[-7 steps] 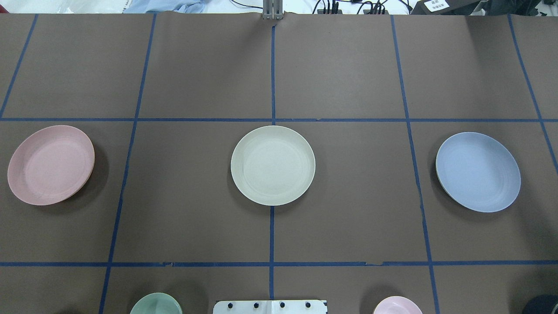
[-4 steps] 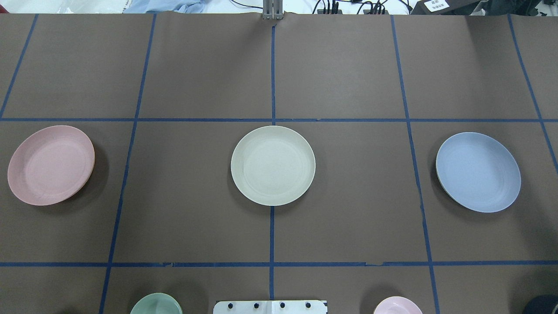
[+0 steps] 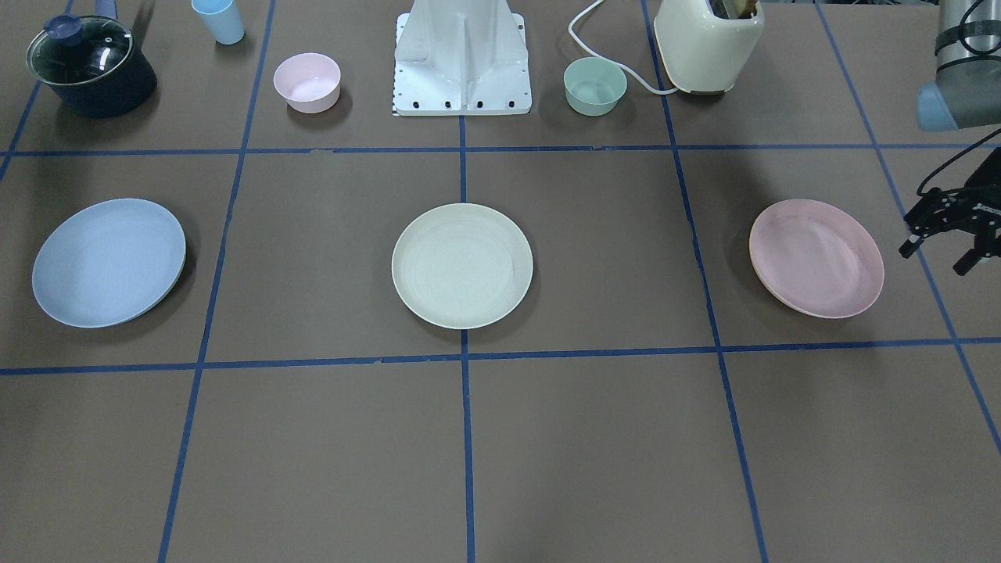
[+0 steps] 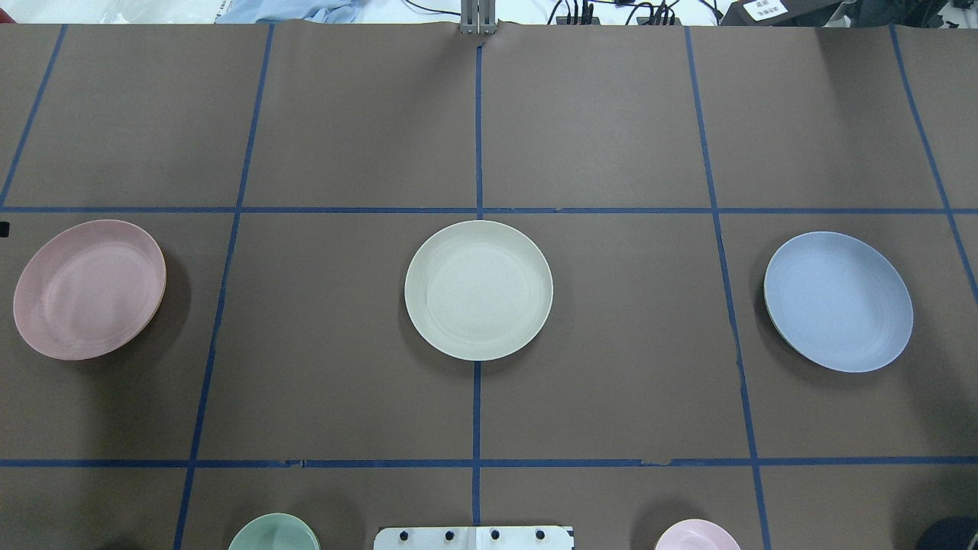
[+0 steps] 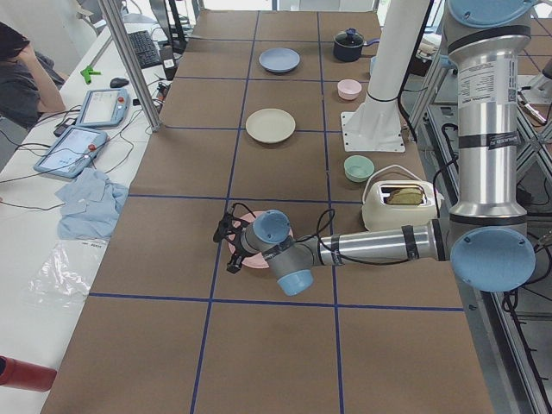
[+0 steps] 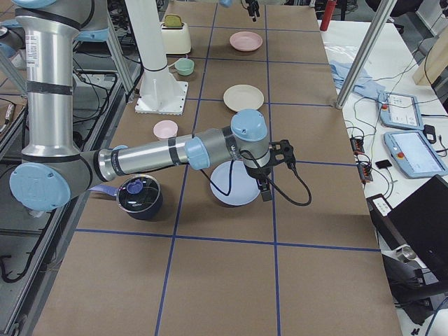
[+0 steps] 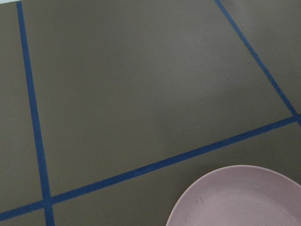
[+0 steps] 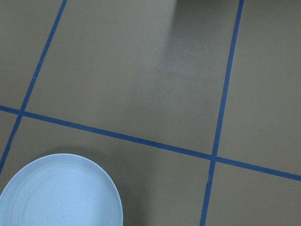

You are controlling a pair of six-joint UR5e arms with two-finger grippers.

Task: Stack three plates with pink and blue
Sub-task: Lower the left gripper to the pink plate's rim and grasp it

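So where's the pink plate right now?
The pink plate sits far left in the overhead view, left of the cream plate, left gripper close by.

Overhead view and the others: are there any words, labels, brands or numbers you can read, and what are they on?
No text can be read in any view.
White label on a dark device past the table's far edge: dark print, too small and blurred.
Left arm's sticker, on its upright link: too blurred.
Right arm's sticker, on its upright link: too blurred.
Tablet screens on the side bench: too small.
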